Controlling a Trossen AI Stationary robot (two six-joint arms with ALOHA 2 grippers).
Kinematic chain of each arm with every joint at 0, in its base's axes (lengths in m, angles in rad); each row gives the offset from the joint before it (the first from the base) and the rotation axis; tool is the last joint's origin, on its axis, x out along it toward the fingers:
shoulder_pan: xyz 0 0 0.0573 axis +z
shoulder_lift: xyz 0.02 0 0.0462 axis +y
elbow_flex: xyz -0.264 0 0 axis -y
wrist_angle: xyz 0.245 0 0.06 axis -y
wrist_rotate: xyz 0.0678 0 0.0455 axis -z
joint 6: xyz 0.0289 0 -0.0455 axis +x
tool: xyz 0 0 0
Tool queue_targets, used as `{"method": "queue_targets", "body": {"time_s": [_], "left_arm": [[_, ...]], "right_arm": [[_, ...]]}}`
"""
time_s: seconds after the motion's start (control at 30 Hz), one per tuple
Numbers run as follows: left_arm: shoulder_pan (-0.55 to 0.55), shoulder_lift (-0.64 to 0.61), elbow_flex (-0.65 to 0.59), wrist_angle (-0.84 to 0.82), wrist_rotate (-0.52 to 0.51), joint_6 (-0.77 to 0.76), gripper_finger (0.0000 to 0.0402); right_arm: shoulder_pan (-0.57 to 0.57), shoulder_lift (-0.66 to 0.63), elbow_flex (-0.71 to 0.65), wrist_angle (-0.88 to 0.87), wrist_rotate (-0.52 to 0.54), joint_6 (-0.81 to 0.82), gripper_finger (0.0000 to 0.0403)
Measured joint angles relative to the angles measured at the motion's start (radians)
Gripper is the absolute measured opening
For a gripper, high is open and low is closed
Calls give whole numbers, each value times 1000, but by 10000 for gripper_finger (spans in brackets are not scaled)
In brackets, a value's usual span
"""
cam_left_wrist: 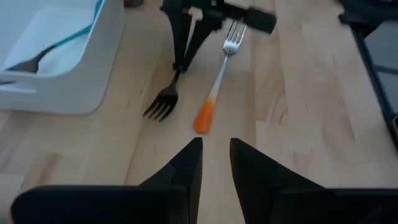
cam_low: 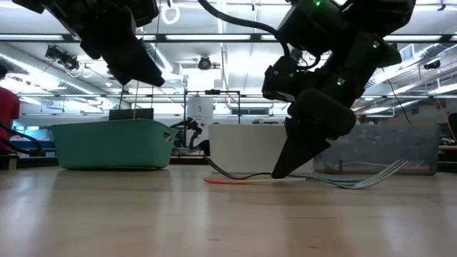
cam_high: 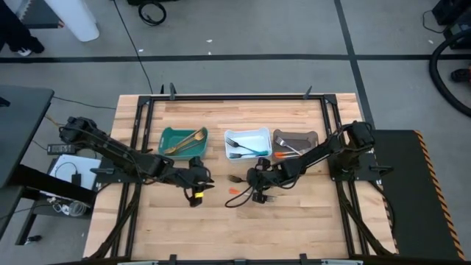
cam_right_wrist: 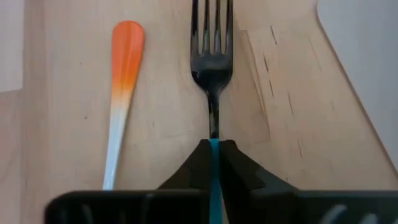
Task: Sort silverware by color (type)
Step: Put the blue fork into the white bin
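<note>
right gripper (cam_right_wrist: 213, 163) low over table, pinching blue-handled fork (cam_right_wrist: 212, 68) | orange-handled fork (cam_right_wrist: 122, 81) just beside | left gripper (cam_left_wrist: 215, 163) raised, slightly spread

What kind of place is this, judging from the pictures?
Probably a robotics lab or workshop, not a kitchen. Two arms are mounted at a wooden table with a metal frame, cables lie on the grey floor, and the low view shows ceiling strip lights and equipment benches behind.

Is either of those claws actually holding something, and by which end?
The right gripper pinches a dark-headed fork by its blue handle. The left gripper is open, holding nothing.
</note>
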Motion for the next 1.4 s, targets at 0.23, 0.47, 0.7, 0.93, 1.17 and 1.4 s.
{"method": "queue_targets", "body": {"time_s": [0.23, 0.47, 0.7, 0.93, 1.17, 1.4], "left_arm": [[-21, -5, -1, -16, 0, -1, 89], [-56, -15, 0, -26, 0, -1, 89], [-66, -14, -1, -39, -2, -18, 89], [-67, -14, -1, -39, -4, -22, 89], [-67, -14, -1, -38, -69, -26, 89], [-67, -14, -1, -38, -76, -25, 89]], "right_arm": [[-1, -5, 47, -74, -42, -9, 19], [-1, -5, 152, -199, -60, -75, 17], [-17, -7, 295, -378, -59, -152, 17], [-40, -7, 423, -548, 82, -178, 17], [-70, -8, 486, -608, 228, -202, 17], [-131, -9, 497, -637, 272, -198, 17]]}}
